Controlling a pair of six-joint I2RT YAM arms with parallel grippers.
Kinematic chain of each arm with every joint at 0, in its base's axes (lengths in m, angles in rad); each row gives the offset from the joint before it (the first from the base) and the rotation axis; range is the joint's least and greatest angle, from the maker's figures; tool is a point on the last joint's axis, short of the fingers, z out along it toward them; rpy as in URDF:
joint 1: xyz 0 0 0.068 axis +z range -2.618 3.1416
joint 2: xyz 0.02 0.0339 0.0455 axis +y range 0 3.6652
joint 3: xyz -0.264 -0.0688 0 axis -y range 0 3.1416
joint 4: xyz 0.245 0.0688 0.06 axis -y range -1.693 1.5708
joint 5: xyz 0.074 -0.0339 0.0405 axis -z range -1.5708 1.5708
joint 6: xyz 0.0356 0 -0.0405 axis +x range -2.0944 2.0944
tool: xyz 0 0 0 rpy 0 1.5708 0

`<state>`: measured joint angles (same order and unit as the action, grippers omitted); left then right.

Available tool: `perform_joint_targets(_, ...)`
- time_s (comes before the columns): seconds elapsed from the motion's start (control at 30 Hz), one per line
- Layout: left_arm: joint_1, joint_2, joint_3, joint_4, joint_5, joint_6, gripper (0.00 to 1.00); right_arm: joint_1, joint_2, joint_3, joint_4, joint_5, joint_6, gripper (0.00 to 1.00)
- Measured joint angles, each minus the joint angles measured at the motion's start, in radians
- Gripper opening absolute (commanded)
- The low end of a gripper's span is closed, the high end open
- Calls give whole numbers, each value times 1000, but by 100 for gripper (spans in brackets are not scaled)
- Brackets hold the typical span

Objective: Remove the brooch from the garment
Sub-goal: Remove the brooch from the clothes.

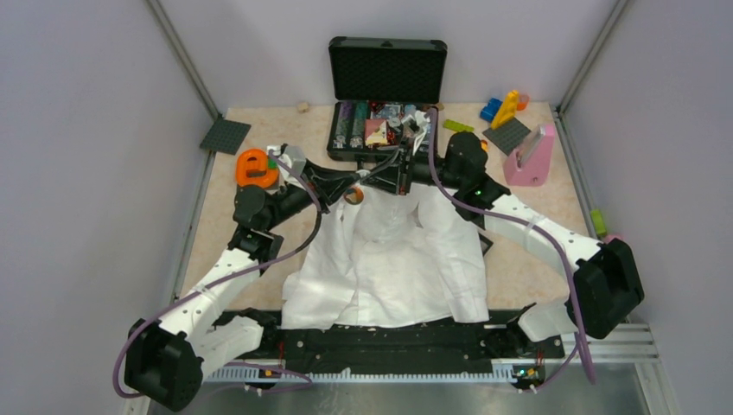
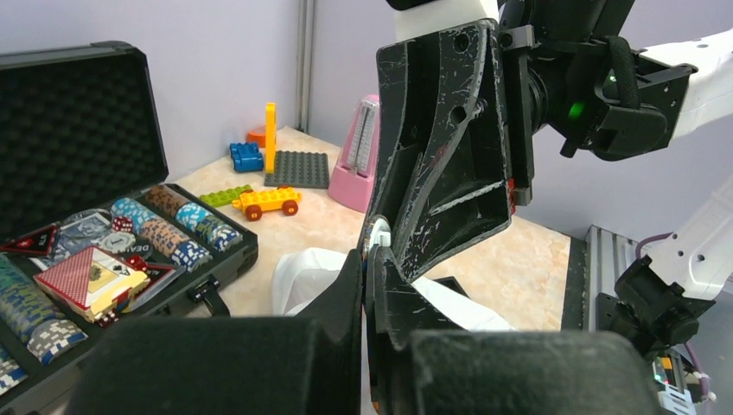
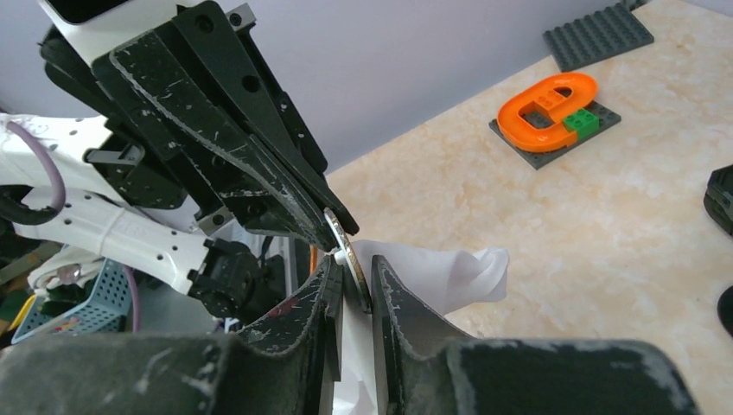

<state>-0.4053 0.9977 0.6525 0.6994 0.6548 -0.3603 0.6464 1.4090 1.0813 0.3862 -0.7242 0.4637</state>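
Straddling the brooch [image 3: 348, 252], the right gripper [image 3: 356, 266] has its fingers a sliver apart. The little pale disc stands on edge right between them, leaning on one finger with a hair of daylight at the other, so I'd call that a loose bracket, not a pinch. Its flat faces look at the two fingers, and its long line runs up and out past the tips. Directly above, nose to nose, the left gripper [image 3: 331, 226] has its fingers pressed together at the disc's upper rim. Whether it has the rim or the cloth behind it, I can't tell. Of the two arms, only the left is shut tight. Just beyond the right gripper's far finger, the white shirt [image 3: 441, 268] bunches up off the counter [image 3: 562, 225]. Coming off, I reckon, means pulling straight away from that cloth.
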Motion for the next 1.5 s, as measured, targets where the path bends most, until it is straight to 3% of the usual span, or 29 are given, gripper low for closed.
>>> perform_joint_targets(0.17,-11,-3,8,-58,-11,26,0,11,1,0,-47,28,-41,41)
perform_joint_targets(0.37,-41,-40,8,-142,-51,64,0,34,-16,-38,-66,43,-85,55)
perform_joint_targets(0.8,-41,-34,20,-222,-125,150,0,-10,-105,-177,-44,33,-118,54)
perform_joint_targets(1.0,-41,-34,22,-224,-106,149,0,-10,-78,-176,-53,76,-155,50)
perform_joint_targets(1.03,-40,-34,25,-229,-103,150,0,-10,-69,-176,-53,81,-158,45)
perform_joint_targets(1.1,-40,-34,34,-242,-97,150,0,-9,-50,-171,-55,94,-165,19)
perform_joint_targets(1.17,-40,-37,40,-251,-93,150,0,-3,-30,-156,-56,102,-178,3)
perform_joint_targets(1.2,-40,-40,41,-256,-93,150,0,0,-21,-146,-57,103,-180,0)
perform_joint_targets(1.5,-40,-62,45,-291,-149,187,0,11,-8,-116,-71,124,-184,0)
